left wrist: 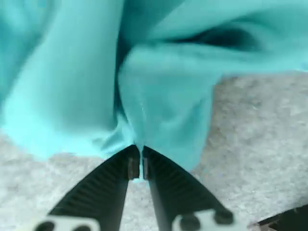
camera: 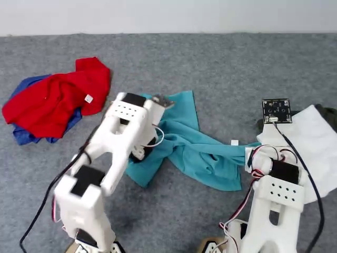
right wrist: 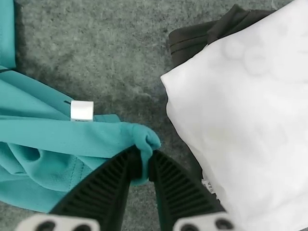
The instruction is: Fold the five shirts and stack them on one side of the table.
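Observation:
A teal shirt [camera: 192,145] lies crumpled across the middle of the grey carpeted table. My left gripper [left wrist: 140,166] is shut on a fold of the teal shirt [left wrist: 159,91] at its left part; in the high view this arm [camera: 124,134] covers that spot. My right gripper [right wrist: 144,166] is shut on the teal shirt [right wrist: 57,139] at its right end, by a small white label [right wrist: 81,110]. A white shirt [camera: 310,142] lies folded at the right edge on a dark shirt [right wrist: 202,33]. A red shirt [camera: 58,97] sits on a blue one [camera: 23,134] at the far left.
The right arm's body [camera: 276,200] stands at the front right, close against the white shirt. A small black board [camera: 277,110] with a cable is mounted on the right arm. Bare carpet [camera: 179,211] stretches along the front centre and the back.

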Action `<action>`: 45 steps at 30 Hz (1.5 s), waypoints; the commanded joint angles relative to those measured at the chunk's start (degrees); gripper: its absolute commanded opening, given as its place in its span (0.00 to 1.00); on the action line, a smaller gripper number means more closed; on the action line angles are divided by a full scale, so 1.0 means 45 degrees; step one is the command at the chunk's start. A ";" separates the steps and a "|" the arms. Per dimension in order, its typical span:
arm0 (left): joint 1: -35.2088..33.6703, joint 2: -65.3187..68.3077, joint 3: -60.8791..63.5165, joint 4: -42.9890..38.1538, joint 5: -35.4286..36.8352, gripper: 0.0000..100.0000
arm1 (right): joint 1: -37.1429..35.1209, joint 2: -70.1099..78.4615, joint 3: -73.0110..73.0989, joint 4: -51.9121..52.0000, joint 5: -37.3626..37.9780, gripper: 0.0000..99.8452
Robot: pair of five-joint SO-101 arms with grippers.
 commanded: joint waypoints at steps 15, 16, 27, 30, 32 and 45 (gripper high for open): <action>-0.0039 -0.5998 -0.0068 0.1074 0.0000 0.01 | -0.0107 0.0049 -0.0176 -0.0010 0.0098 0.01; -0.0039 -0.6252 -0.0088 0.1074 0.0000 0.01 | -0.0127 0.0029 -0.0254 -0.0010 0.0098 0.01; -0.1719 -1.1057 -0.0127 0.1016 -0.0098 0.01 | -0.2042 -0.2335 -0.4103 0.1748 0.0430 0.01; -0.1817 -1.2542 -0.0127 0.0977 -0.0117 0.01 | -0.2784 -0.2647 -0.5646 0.2647 0.0586 0.01; -0.1817 -1.3421 -0.0127 0.0977 -0.0117 0.01 | -0.3057 -0.2628 -0.7033 0.3468 0.0547 0.01; -0.1153 -1.3206 0.2706 0.0527 -0.0078 0.02 | -0.3233 -0.2764 -0.8264 0.5480 0.0527 0.01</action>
